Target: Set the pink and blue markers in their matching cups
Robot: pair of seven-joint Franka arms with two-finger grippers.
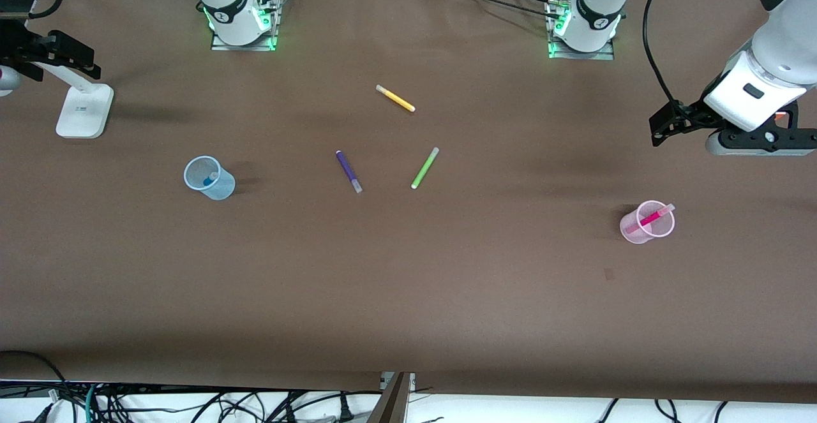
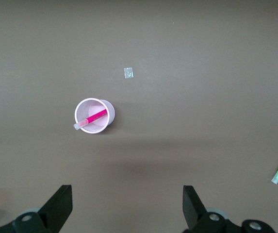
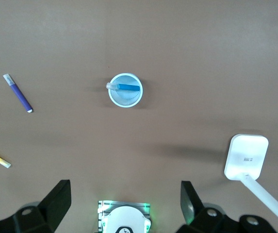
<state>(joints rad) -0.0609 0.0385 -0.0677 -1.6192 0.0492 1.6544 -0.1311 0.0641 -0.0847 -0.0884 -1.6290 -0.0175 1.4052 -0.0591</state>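
The pale pink cup [image 1: 647, 222] stands upright toward the left arm's end of the table, with the pink marker [image 1: 652, 217] leaning inside it. The left wrist view shows the pink cup [image 2: 102, 108] and pink marker [image 2: 92, 118] from above. The pale blue cup [image 1: 209, 178] stands toward the right arm's end and holds the blue marker [image 1: 208, 181]. The right wrist view shows the blue cup [image 3: 125, 97] and blue marker [image 3: 128, 87]. My left gripper [image 1: 759, 141] [image 2: 127, 194] is open, empty and high up. My right gripper [image 1: 38, 53] [image 3: 125, 191] is open, empty and high up.
A purple pen [image 1: 348, 171], a green pen [image 1: 424, 168] and a yellow pen [image 1: 396, 98] lie loose mid-table between the cups. A white stand [image 1: 83, 110] is at the right arm's end. A small patch [image 1: 608, 274] marks the table nearer the camera than the pink cup.
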